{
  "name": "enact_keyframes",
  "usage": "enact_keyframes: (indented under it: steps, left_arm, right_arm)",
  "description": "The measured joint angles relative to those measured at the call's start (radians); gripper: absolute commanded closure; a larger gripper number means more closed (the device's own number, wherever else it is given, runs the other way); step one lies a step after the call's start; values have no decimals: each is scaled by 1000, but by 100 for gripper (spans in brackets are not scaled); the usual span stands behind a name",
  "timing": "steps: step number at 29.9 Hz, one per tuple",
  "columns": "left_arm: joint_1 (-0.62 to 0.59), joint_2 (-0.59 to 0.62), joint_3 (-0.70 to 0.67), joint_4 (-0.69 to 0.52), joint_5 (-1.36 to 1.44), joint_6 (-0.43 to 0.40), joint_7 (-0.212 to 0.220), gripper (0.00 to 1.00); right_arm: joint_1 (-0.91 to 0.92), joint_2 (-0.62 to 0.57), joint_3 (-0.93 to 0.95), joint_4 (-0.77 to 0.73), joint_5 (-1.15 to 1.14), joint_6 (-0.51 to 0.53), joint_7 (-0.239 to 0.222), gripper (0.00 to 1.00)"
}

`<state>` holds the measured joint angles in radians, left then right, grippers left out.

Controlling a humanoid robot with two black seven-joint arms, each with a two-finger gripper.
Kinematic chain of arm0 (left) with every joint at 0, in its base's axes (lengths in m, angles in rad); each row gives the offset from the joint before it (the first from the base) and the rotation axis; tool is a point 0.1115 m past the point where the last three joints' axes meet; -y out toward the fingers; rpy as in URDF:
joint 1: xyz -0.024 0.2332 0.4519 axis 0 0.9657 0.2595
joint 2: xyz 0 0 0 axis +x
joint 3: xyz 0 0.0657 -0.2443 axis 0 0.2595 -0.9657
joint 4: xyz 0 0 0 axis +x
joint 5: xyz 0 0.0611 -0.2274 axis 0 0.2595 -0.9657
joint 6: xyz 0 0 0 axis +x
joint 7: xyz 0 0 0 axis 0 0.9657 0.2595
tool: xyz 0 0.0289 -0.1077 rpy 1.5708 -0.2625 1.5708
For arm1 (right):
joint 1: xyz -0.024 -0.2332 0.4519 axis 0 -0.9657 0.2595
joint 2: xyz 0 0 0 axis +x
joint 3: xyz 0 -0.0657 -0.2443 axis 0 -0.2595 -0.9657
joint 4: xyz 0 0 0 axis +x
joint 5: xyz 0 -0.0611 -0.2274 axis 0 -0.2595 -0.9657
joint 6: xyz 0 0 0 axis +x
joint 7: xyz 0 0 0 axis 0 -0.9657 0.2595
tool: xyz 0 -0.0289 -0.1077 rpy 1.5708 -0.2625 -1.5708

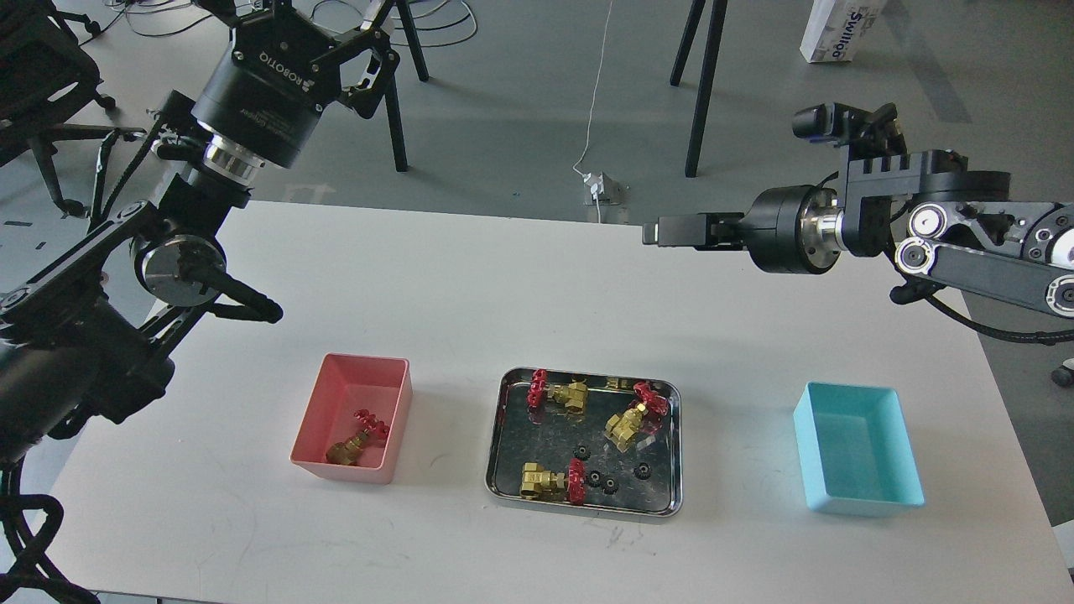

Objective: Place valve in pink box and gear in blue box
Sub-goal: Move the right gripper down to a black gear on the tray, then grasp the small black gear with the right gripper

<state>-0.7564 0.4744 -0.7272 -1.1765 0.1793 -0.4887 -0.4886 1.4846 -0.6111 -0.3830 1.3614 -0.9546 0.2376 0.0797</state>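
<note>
A shiny steel tray (671,445) sits in the middle of the white tabletop (503,277). It holds the parts to sort, so both arms can reach them. Three small brass valves with red round handwheels lie in it: one at the back (558,393), one on the right (631,417) and one at the front (550,481). Tiny black toothed gears (602,480) lie near the front of the tray.

The salmon-pink plastic box (336,394) stands to the left of the tray, on the left arm's side. One valve (357,439) already lies inside it, so I think that part of the job has begun. The light blue plastic box (864,453) stands to the right, well apart from the tray. It looks empty, so I think no gear has been moved yet.

The left gripper (357,54) is high up, with its fingers spread and nothing in them. The right gripper (663,231) hangs over the far side of the tabletop, pointing left. I cannot tell if it is open or closed.

The floor is grey. Black stand legs (701,84), a thin white cable (597,92) and a black chair (42,92) stand behind the tabletop.
</note>
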Motion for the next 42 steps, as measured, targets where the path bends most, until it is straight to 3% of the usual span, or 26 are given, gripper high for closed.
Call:
enact_keyframes:
  steps: [4,7,10,17,26,33,42]
  left_arm:
    - [4,-21,0,0,1,0,0,23]
    - [17,-23,0,-1,2,0,0,23]
    - [25,-25,-1,-4,2,0,0,23]
    - [35,-25,-4,-6,3,0,0,23]
    - [48,-29,-3,-8,4,0,0,23]
    - [59,-30,-5,-8,6,0,0,22]
    - [73,-31,-5,-8,6,0,0,21]
  right_arm:
    - [111,38,-187,130,-95,19,4,2]
    - [175,83,-290,192,-164,57,8,29]
    - [194,132,-324,231,-209,69,9,33]
    - [177,264,-397,221,-220,69,8,38]
    - [92,369,-405,65,-222,49,5,40]
    - [55,425,-405,14,-222,36,3,48]
    - [-1,464,-407,-59,-224,34,0,49]
